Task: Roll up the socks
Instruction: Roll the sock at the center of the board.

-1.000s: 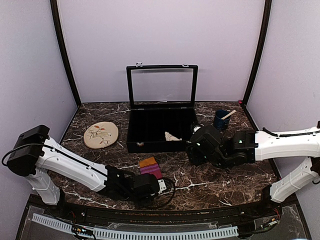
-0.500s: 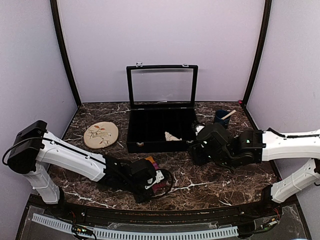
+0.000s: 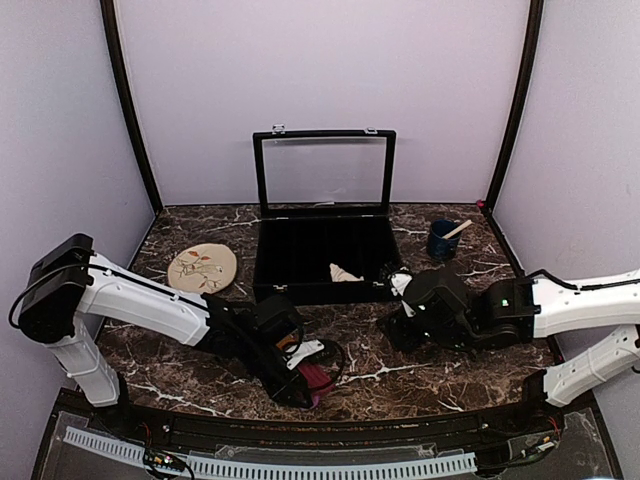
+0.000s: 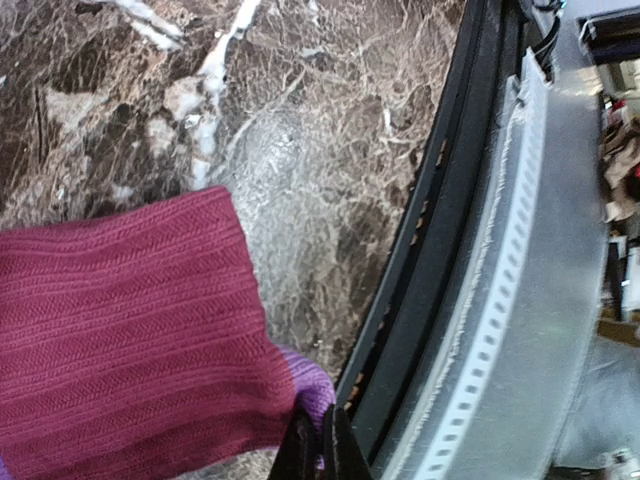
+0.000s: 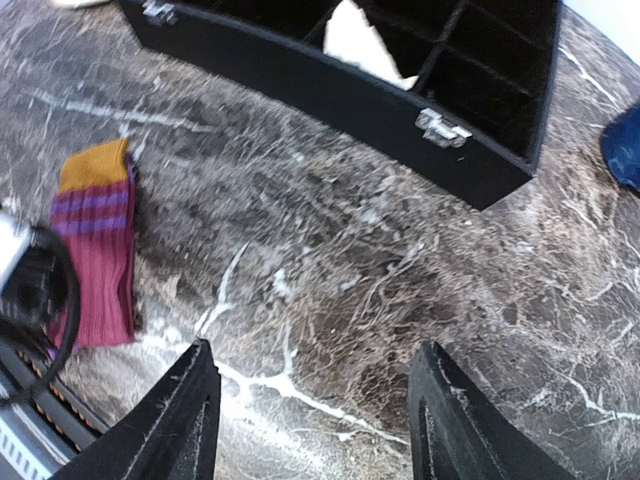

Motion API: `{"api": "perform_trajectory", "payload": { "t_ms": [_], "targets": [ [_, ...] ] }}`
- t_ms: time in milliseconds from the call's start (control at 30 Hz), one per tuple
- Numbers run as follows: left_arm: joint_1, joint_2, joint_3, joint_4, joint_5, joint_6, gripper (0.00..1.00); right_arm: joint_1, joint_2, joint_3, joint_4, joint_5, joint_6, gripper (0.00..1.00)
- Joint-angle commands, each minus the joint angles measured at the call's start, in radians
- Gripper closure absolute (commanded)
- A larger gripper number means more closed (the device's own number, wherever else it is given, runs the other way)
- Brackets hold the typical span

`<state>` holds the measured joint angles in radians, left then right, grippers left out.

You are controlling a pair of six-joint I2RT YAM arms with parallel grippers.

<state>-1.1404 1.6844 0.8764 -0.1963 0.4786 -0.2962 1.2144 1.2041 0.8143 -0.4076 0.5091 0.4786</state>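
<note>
Socks: two.
Maroon sock (image 3: 318, 380): on the worktop (image 3: 450, 370) in front of the box (image 3: 320, 293), well out from it by the near edge. The orange end points toward the box.
Cream sock (image 3: 345, 272): inside the box, in a front compartment right of centre.
Box: one, black, lid standing up.
Mat (image 3: 202, 269): one, just left of the box.
Cup (image 3: 441, 240): one, dark blue, right of the box, with a stick in it.
Grippers: two.
Left gripper (image 4: 320, 447): clenched, pinching the maroon sock's purple-edged corner, in front of the box.
Right gripper (image 5: 315, 420): released, fingers apart with nothing between them, over bare worktop off the box's front right corner.
Change, sock: a second ago it lay close in front of the box. It has been dragged toward the near edge.
Change, left gripper: it was beside the sock. It has closed on it.
Change, right gripper: it has drawn back from the box front.
</note>
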Motion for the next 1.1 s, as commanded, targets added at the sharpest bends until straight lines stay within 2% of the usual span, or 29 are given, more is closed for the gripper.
{"api": "perform_trajectory", "payload": {
  "t_ms": [0, 300, 433, 600, 1067],
  "targets": [
    [0.057, -0.031, -0.038, 0.059, 0.196, -0.095, 1.00, 0.044, -0.021, -0.039, 0.061, -0.039, -0.050, 0.41],
    [0.135, -0.080, -0.154, 0.167, 0.255, -0.203, 1.00, 0.150, 0.044, -0.025, 0.096, -0.076, -0.172, 0.38],
    [0.169, -0.120, -0.197, 0.211, 0.255, -0.243, 1.00, 0.185, 0.095, -0.003, 0.122, -0.105, -0.250, 0.31],
    [0.202, -0.143, -0.230, 0.251, 0.328, -0.277, 1.00, 0.227, 0.165, 0.031, 0.161, -0.133, -0.351, 0.26],
    [0.247, -0.139, -0.294, 0.273, 0.422, -0.285, 1.00, 0.244, 0.337, 0.108, 0.291, -0.256, -0.589, 0.23]
  ]
}}
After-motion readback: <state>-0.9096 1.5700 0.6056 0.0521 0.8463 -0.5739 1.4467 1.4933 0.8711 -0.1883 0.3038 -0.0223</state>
